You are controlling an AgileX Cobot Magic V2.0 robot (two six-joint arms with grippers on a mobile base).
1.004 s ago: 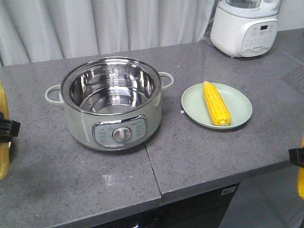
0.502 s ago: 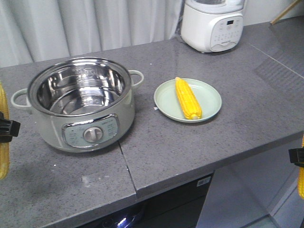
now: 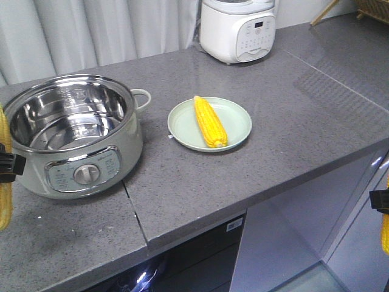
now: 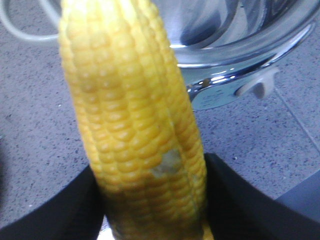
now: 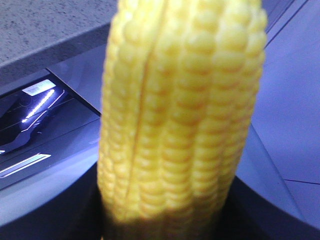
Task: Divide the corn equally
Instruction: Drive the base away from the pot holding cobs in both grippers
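One cob of corn (image 3: 209,121) lies lengthwise on a pale green plate (image 3: 240,115) in the middle of the grey counter. At the front view's left edge my left gripper (image 3: 6,165) is shut on a second upright cob (image 3: 5,131), beside the steel pot (image 3: 73,137). The left wrist view shows that cob (image 4: 135,115) clamped between the black fingers (image 4: 240,200), with the pot's rim (image 4: 235,45) behind. At the right edge my right gripper (image 3: 382,201) is shut on a third cob (image 3: 385,234), out past the counter's front. That cob (image 5: 180,110) fills the right wrist view.
The empty electric pot has a control dial on its front. A white kitchen appliance (image 3: 237,27) stands at the back. The counter's front edge (image 3: 243,207) runs diagonally, with cabinet fronts (image 3: 285,243) below. Curtains hang behind the counter.
The whole scene has slid left in the front view: pot, plate and appliance sit further left and more of the counter's right end shows. Both grippers keep their places, each holding its cob.
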